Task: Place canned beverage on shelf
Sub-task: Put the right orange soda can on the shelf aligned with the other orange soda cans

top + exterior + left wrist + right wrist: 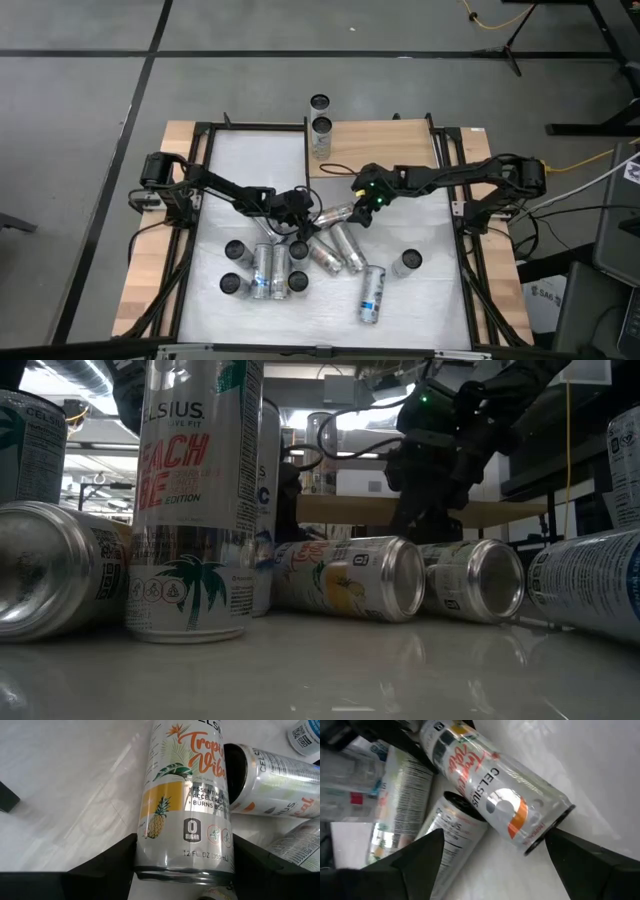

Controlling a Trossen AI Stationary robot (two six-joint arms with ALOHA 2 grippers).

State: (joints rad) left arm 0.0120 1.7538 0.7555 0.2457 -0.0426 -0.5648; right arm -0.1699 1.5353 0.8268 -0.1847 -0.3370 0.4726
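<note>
A silver can with a pineapple and orange lettering (185, 795) lies on its side near the table's middle (337, 212). My left gripper (182, 865) comes from the table's left (297, 207) and is shut on the can's bottom end. My right gripper (495, 870) comes from the right (368, 208) and is open. Its fingers stand on either side of the can's top end (545, 830), apart from it. The shelf (385, 150), a pale wooden board, stands at the table's far side with a can (321, 130) upright at its left end. My left gripper pinches the can's bottom end (150, 855) between its two fingers, one on each side of the round wall. The fingers slant down from the table's left and lie across the can. The can points away toward the right gripper, over another lying can (445, 825). I cannot tell whether it touches the table.
Several more cans crowd the near half of the table. Some lie on their sides (345, 245) (372, 293) and some stand upright (234, 250) (407, 262). A tall upright can (195, 500) fills the left of the low view. Another can (319, 103) stands beyond the shelf's left end.
</note>
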